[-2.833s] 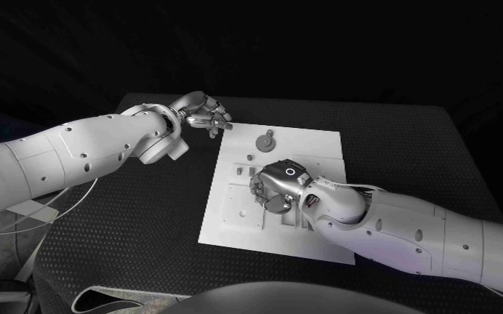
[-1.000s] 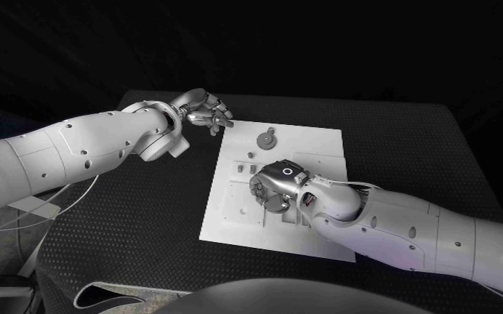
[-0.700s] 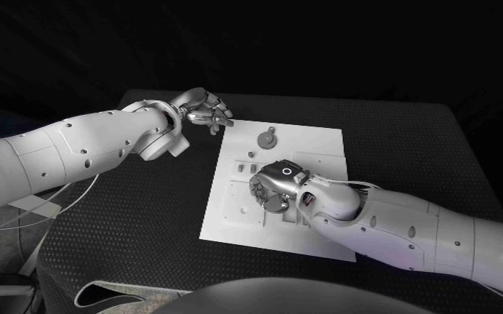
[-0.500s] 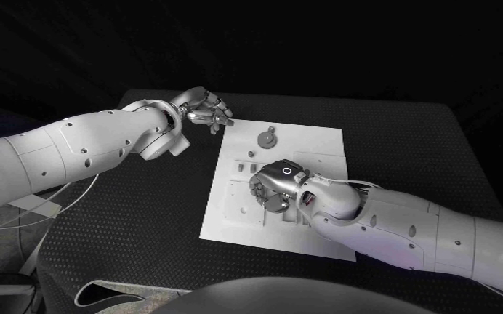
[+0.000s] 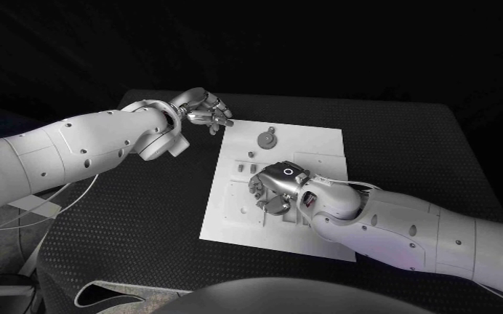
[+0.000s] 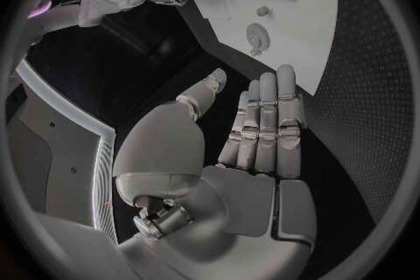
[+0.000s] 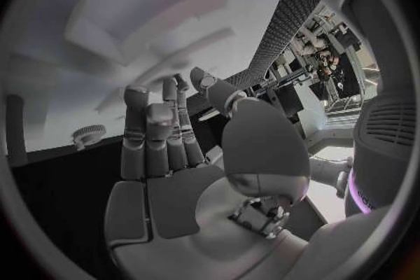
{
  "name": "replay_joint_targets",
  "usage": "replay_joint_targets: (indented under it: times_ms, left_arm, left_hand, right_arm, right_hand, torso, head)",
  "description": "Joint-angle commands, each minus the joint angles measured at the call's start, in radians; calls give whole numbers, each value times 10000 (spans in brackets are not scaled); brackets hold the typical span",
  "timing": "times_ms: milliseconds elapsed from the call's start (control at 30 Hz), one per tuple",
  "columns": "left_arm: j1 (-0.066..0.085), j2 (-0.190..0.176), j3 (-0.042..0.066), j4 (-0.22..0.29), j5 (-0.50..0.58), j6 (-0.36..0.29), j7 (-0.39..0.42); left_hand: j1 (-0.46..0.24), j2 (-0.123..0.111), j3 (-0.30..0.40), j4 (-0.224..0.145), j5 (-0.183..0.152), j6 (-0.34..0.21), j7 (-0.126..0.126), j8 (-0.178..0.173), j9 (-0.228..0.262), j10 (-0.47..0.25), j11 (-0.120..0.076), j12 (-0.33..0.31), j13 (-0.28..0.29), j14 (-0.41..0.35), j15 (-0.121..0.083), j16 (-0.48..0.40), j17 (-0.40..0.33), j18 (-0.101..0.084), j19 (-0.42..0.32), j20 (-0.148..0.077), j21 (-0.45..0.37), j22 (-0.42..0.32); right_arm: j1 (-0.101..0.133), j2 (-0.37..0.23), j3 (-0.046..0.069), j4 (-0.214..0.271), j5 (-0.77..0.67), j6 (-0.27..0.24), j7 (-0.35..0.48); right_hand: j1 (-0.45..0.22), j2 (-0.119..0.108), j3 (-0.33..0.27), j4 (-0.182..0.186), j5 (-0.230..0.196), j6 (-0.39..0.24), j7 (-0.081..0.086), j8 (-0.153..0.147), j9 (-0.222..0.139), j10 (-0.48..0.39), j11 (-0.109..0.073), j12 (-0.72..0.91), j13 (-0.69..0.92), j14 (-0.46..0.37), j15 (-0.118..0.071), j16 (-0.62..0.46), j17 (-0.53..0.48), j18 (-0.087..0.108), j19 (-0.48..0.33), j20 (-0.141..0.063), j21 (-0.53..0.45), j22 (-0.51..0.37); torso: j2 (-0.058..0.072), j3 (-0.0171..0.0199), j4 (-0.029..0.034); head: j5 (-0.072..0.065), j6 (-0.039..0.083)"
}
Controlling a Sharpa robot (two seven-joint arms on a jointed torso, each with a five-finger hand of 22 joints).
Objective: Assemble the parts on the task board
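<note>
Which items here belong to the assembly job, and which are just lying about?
Job:
task board
round part at its far end
small parts near its left edge
right hand, over the board

Lying about:
white cable on the table's left

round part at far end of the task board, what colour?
Grey, against the white task board. The round part shows best in the head view.

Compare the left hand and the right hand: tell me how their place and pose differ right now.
The left hand is off the task board, over the black table by the board's far left corner; the right hand is over the board's middle. In the left wrist view the left hand's fingers lie straight and together; the right hand's curve toward the board. Both are silver and appear to hold nothing.
</note>
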Motion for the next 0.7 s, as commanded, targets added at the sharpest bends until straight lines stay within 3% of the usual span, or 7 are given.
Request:
replay_joint_targets:
  times_ms: [33,133,467,600,633,700]
  left_arm:
    - [12,0,5,16,40,31,6]
    - [12,3,5,15,40,22,5]
    - [12,-44,3,-9,40,16,-7]
    - [12,-59,2,-27,41,-26,28]
    - [12,-69,2,-25,41,-72,81]
    - [12,-92,2,-24,43,-141,139]
  left_hand:
    - [40,0,-37,-8,17,-18,76,23,-17,-27,6,31,11,68,-17,-70,15,515,73,21,-70,-12]
    - [42,-2,-37,-10,17,-19,77,23,-18,-28,6,31,11,68,-17,-72,18,514,73,21,-71,-12]
    - [46,1,-37,-10,17,-19,77,24,-18,-28,6,31,11,71,-17,-80,28,514,76,21,-74,-12]
    - [50,3,-36,-11,17,-18,77,25,-18,-25,5,32,12,73,-18,-83,34,514,79,20,-75,-11]
    - [51,4,-35,-11,17,-17,77,26,-18,-24,5,33,12,75,-18,-84,35,515,80,20,-75,-11]
    - [63,0,-34,-17,17,-11,74,31,-16,-14,1,38,15,85,-21,-87,48,517,90,16,-74,-9]
  right_arm:
    - [-29,-34,-23,-10,277,-355,20]
    - [-29,-67,-22,16,290,-491,-21]
    - [45,-566,25,471,297,-950,-136]
    - [257,-878,315,784,479,-1004,-116]
    - [407,-1024,421,929,632,-1004,-106]
    - [611,-1223,498,1092,764,-981,-70]
  right_hand:
    - [-75,-217,-29,135,43,-480,332,-109,-39,-235,49,-112,-33,-45,107,-43,27,479,-76,5,-52,194]
    - [-110,-303,-44,198,40,-546,360,-130,-52,-296,79,-144,-47,-62,136,-31,39,479,-77,10,-48,196]
    - [-8,-277,3,261,43,-500,339,-69,-32,-197,52,-79,-15,-29,114,5,54,479,-32,-17,-15,201]
    - [-4,-283,2,311,39,-476,327,-39,-24,-123,25,-33,8,1,87,13,52,479,-12,-25,0,202]
    - [-5,-283,0,320,39,-472,324,-34,-23,-114,21,-27,11,8,84,16,52,479,-7,-27,4,202]
    - [-7,-281,-3,340,38,-463,318,-23,-20,-93,12,-14,18,28,75,24,53,479,9,-34,15,203]
  torso:
    - [1,1,-5]
    - [2,0,-2]
    - [-5,1,-6]
    - [-4,5,-8]
    - [-2,8,-2]
    - [-4,9,-10]
  head:
    - [-7,-7]
    - [-11,-3]
    - [-68,78]
    - [-144,147]
    - [-162,172]
    - [-175,202]
